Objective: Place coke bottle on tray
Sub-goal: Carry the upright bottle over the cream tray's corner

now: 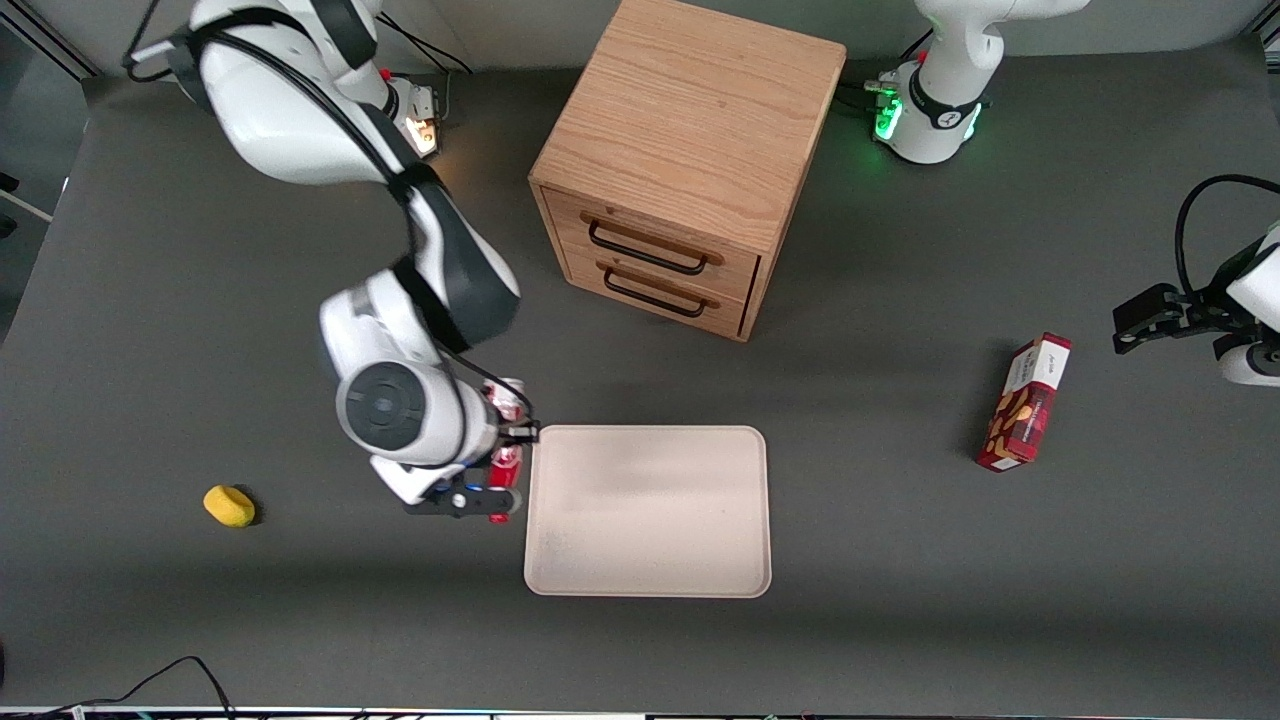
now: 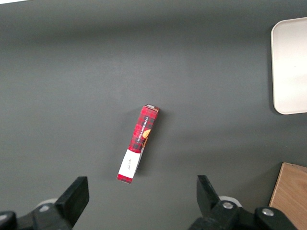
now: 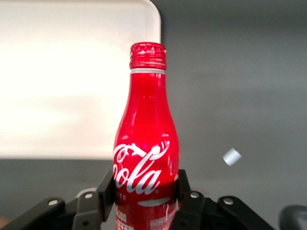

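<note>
One coke bottle (image 3: 145, 143), one tray (image 1: 648, 510), two grippers (image 1: 478, 497), one two-drawer cabinet (image 1: 683, 160), one snack box (image 1: 1025, 402), one yellow, possibly sponge-like lump (image 1: 229, 505)

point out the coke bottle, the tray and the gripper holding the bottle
coke bottle (image 3: 146, 143): right wrist view, red body above the lettering
tray (image 1: 648, 585): front view, rim nearest the camera
gripper (image 3: 144, 199): right wrist view, midway between the fingers shut on the bottle
</note>
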You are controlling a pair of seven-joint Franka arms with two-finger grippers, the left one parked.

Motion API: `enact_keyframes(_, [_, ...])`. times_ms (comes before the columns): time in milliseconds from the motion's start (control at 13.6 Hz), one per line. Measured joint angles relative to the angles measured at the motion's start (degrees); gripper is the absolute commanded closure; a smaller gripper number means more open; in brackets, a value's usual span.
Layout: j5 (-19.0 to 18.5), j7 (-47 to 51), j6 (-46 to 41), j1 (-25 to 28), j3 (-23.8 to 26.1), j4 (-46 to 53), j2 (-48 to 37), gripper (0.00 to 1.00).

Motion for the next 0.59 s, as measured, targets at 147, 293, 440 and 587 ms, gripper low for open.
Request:
enact_keyframes(147, [0.00, 0.89, 5.93, 2.83, -2.25, 0.31, 4.10, 1.00])
enact_keyframes(293, [0.00, 1.04, 10.43, 3.24, -2.62, 0.70, 7.33, 1.00])
enact_keyframes(440, [0.00, 1.04, 14.26, 3.23, -2.97, 0.81, 9.63, 1.00])
enact_keyframes(587, [0.00, 1.04, 15.31, 3.23, -3.00, 1.02, 10.83, 1.00])
